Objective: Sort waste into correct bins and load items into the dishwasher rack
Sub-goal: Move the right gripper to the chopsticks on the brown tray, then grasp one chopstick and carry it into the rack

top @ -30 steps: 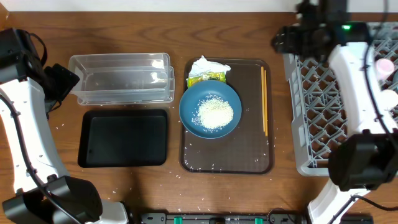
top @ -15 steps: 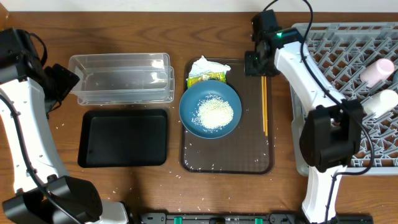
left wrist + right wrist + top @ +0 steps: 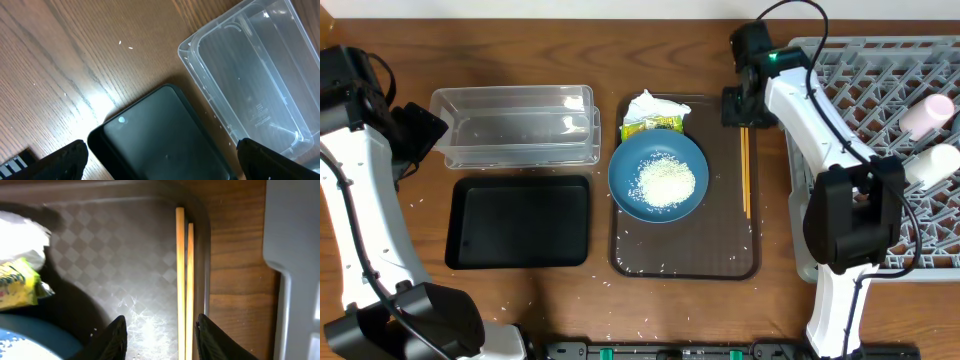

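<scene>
Wooden chopsticks (image 3: 180, 280), thin, straight, on checker-textured brown tray (image 3: 130, 255)

The counter (image 3: 560, 310) is a brown wooden surface with a pronounced darker grain, and it fills nearly the whole overhead view. Beyond the far edge of the counter a narrow pale strip (image 3: 570, 8) is visible; whether it is wall or floor cannot be determined. Lighting is even with soft shadows, and the left wrist view shows one bright reflection (image 3: 100, 102) on the wood.
</scene>
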Robot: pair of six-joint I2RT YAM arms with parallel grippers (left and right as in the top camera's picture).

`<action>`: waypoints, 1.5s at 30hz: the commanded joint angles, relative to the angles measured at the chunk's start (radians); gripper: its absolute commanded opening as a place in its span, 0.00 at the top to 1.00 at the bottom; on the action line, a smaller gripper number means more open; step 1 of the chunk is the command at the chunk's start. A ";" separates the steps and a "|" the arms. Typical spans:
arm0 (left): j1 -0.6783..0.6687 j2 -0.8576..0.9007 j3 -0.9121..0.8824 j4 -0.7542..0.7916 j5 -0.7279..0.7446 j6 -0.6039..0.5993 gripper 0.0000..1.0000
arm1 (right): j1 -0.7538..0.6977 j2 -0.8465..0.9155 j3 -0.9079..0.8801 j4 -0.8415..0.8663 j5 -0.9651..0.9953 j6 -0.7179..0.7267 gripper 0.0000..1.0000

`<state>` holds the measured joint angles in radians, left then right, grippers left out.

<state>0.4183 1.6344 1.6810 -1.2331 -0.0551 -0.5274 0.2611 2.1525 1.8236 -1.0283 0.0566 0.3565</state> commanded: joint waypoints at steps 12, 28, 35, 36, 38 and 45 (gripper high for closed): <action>0.003 -0.014 0.016 -0.005 -0.006 -0.009 0.02 | 0.002 0.010 -0.179 0.088 -0.017 0.012 0.59; 0.003 -0.014 0.016 -0.005 -0.006 -0.009 0.02 | 0.002 0.010 -0.192 0.121 -0.020 0.010 0.65; 0.003 -0.014 0.016 -0.004 -0.006 -0.009 0.02 | 0.002 0.010 -0.219 0.149 -0.020 0.010 0.66; 0.003 -0.014 0.016 -0.004 -0.006 -0.009 0.02 | 0.002 0.010 -0.223 0.154 -0.020 0.010 0.65; 0.003 -0.014 0.016 -0.005 -0.006 -0.009 0.02 | 0.002 0.010 -0.233 0.168 -0.024 0.010 0.66; 0.003 -0.014 0.016 -0.005 -0.006 -0.009 0.02 | 0.002 0.010 -0.248 0.187 -0.025 0.010 0.66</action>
<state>0.4183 1.6341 1.6810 -1.2331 -0.0551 -0.5274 0.2611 2.1529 1.5875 -0.8474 0.0338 0.3573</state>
